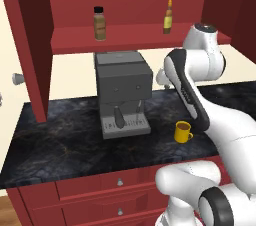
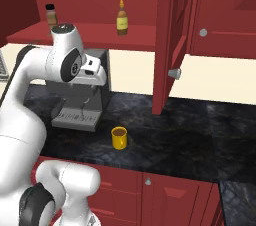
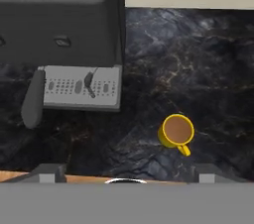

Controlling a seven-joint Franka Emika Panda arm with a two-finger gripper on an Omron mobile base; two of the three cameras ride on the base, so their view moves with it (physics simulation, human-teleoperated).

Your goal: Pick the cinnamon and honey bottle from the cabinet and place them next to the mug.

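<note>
The fingers (image 3: 124, 176) are spread wide and hold nothing; they hang above the dark marble tabletop (image 3: 198, 59), looking down. Below them the yellow mug (image 3: 176, 132) stands on the tabletop, near the grey coffee machine (image 3: 64, 34) but apart from it. Higher up, on the shelf of the dark red cabinet (image 1: 30, 45), the cinnamon (image 1: 100, 23) and the honey bottle (image 1: 168, 17) both stand upright, well apart from each other.

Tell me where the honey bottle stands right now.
The honey bottle stands upright on the cabinet shelf, to the right of the cinnamon, above the coffee machine.
</note>
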